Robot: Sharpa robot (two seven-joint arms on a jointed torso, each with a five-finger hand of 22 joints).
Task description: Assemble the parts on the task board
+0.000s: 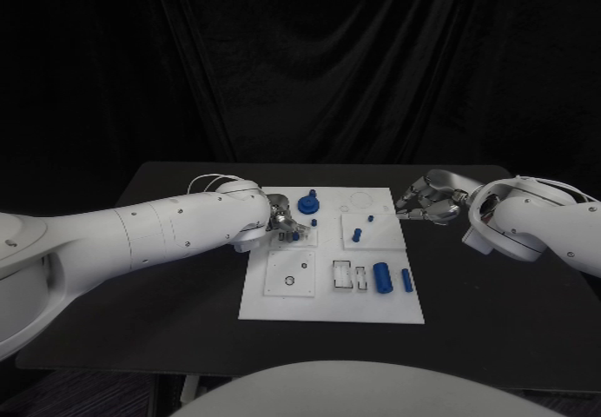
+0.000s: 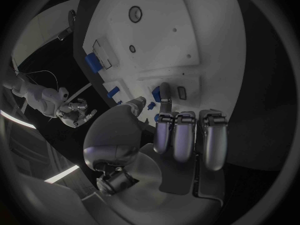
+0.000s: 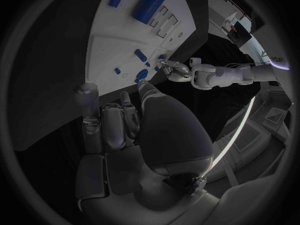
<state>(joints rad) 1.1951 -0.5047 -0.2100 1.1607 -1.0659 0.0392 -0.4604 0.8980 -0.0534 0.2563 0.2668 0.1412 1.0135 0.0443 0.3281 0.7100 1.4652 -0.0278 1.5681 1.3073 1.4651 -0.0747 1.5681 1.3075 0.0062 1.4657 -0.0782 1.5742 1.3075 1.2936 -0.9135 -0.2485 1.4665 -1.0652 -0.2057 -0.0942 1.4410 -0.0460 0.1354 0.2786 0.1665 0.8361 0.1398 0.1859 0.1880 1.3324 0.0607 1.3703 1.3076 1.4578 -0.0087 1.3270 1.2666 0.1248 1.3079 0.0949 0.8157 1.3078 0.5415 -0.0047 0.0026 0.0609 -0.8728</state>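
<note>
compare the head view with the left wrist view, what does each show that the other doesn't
Only the head view: the left hand from above, over the task board's far left part. Only the left wrist view: the palm side of that hand's fingers, curled toward the board, nothing visibly held. Both show the board and the right hand off the board's far right edge.

Right hand (image 3: 119, 130) hovers beside the task board (image 3: 109, 45) bearing blue parts (image 3: 150, 6).
</note>
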